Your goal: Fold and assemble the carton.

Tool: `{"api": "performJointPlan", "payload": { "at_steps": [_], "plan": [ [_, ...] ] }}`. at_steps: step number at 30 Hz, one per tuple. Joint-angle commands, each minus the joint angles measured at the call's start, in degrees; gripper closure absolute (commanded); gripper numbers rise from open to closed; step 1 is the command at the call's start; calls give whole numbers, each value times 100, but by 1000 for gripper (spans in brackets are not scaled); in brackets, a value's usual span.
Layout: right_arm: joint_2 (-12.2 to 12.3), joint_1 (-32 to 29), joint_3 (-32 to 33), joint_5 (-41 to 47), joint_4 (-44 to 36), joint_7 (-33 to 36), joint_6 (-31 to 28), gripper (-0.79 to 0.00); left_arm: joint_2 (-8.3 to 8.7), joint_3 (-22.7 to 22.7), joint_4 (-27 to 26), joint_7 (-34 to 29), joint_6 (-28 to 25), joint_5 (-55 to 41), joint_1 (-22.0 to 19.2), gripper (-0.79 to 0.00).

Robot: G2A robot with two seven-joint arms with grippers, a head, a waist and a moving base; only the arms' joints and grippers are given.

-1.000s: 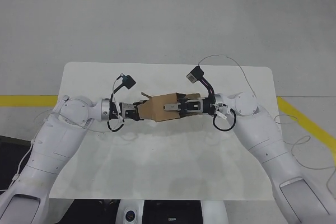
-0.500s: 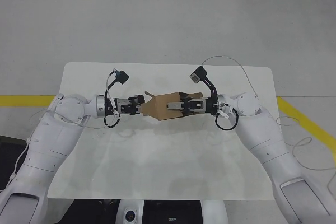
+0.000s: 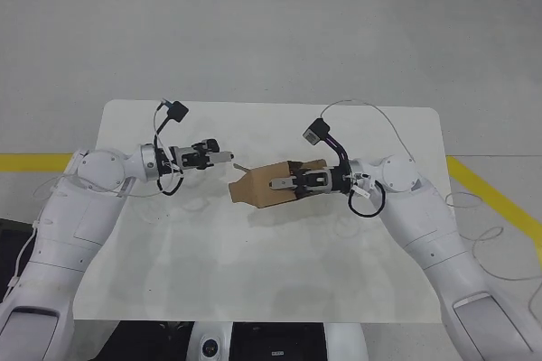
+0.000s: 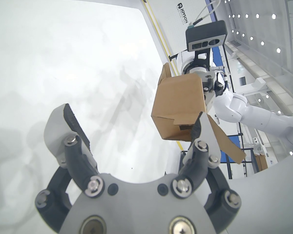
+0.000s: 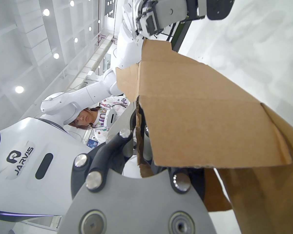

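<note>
Your right gripper [image 3: 285,181] comes in from 3 o'clock and is clamped on the top wall of the carton [image 3: 253,189]. It holds the brown box just toward 12 o'clock of the middle of the table [image 3: 253,271], apparently lifted clear of it. Your left gripper [image 3: 219,155] hangs at 10 o'clock of the box, apart from it, fingers spread wide with nothing between them.

The end facing that arm isn't folded shut, and at least two flaps stick out loose. The risk, as I judge it, is a one-sided hold on thin cardboard. Push a flap hard and the box may pivot or slip in the clamp, or the wall may crease. A spread finger could also snag a flap's edge and pull the end further open.
</note>
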Motion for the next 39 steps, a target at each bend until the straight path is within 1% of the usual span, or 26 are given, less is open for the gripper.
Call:
{"api": "performJointPlan", "payload": {
  "at_steps": [1, 6, 10, 16, 24, 39],
  "plan": [
    [-7, 7, -20, 25, -18, 49, -1, 0, -5, 7, 36, 44, 14, 24, -18, -785],
    [-29, 40, -66, 80, -6, 99, -23, 0, -32, 146, 58, -50, 30, 74, -63, -785],
    [-43, 59, -21, 130, 111, -95, -162, 0, -51, 279, -14, -316, -78, 4, -74, -785],
    [-37, 73, 66, 88, 181, -284, -265, 0, -41, 318, -105, -568, -221, -70, -63, -785],
    [-45, 86, 57, 56, 103, -271, -258, 0, -39, 377, -167, -611, -199, -55, -28, -785],
    [-89, 133, -101, 14, 27, -86, -203, 0, -54, 475, -199, -654, -175, -87, -99, -785]
  ]
}}
